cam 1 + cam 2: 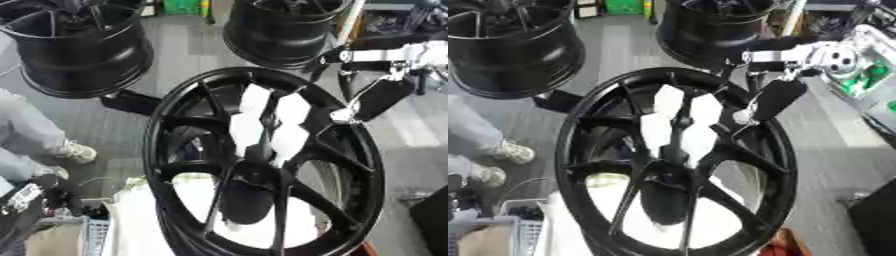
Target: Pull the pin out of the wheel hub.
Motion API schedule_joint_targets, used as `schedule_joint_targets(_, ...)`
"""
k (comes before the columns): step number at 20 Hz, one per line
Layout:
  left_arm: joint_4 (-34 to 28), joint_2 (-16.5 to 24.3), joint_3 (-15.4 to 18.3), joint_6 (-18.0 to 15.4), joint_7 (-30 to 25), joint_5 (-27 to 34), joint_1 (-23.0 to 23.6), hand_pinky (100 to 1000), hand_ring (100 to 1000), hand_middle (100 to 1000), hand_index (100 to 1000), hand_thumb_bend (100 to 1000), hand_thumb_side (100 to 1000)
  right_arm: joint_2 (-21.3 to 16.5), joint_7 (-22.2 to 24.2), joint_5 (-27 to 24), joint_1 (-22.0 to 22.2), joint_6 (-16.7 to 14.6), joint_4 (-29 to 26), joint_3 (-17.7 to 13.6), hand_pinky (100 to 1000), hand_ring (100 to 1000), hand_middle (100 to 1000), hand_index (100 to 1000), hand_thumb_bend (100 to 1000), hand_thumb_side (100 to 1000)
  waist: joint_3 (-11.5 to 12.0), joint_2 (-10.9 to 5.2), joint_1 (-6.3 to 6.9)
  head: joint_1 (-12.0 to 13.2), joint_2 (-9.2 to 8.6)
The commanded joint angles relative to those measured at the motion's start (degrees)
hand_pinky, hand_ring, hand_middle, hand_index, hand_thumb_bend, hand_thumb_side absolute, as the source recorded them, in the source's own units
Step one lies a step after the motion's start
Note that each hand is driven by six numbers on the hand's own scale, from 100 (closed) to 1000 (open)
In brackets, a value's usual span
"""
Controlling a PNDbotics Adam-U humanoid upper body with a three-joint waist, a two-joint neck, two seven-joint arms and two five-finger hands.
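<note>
A big black wheel hub [262, 165] lies flat in the middle, its spokes meeting at a dark centre [254, 172]. My right arm comes in from the upper right on silver joints. Its black right hand [382, 97] reaches down to the hub's upper right rim. The fingers are wide open at the rim. My left hand [24, 196] shows only as a dark and silver shape at the lower left edge, away from the hub.
Two more black wheels stand behind, at the upper left [79, 45] and top middle [280, 30]. A person's legs and shoes [74, 151] are at the left. A white stand [131, 220] and a basket [92, 235] sit below left.
</note>
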Motion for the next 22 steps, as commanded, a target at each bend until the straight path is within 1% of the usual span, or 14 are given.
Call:
schedule_joint_targets(1, -0.85, 0.91, -0.25, -0.16, -0.02, 0.09, -0.71, 553, 480, 482, 661, 100, 1000, -0.55, 1.24, 0.96, -1.52, 1.26, -0.69, 0.17, 671, 471, 851, 955, 298, 268, 0.18, -0.42, 0.06, -0.12, -0.15)
schedule_joint_targets(9, -0.91, 1.0, -0.59, -0.35, -0.02, -0.01, -1.3, 553, 479, 482, 661, 100, 1000, 0.56, 2.29, 1.94, -3.24, 3.21, 0.12, 1.62, 669, 466, 847, 951, 287, 263, 0.89, 0.5, -0.06, -0.25, -0.15)
schedule_joint_targets(16, -0.91, 1.11, -0.69, -0.64, -0.02, -0.13, -1.75, 553, 478, 482, 661, 100, 1000, 1.82, 2.04, 1.95, -4.01, 3.2, 4.81, 3.08, 667, 462, 839, 944, 273, 260, 1.27, 1.36, -0.09, -0.38, -0.15)
schedule_joint_targets(22, -0.85, 1.14, -0.74, -0.8, -0.02, -0.22, -1.9, 554, 478, 481, 661, 100, 1000, 2.47, 1.18, 1.86, -4.17, 2.78, 8.25, 3.45, 666, 457, 835, 940, 264, 260, 1.35, 1.6, -0.11, -0.42, -0.15)
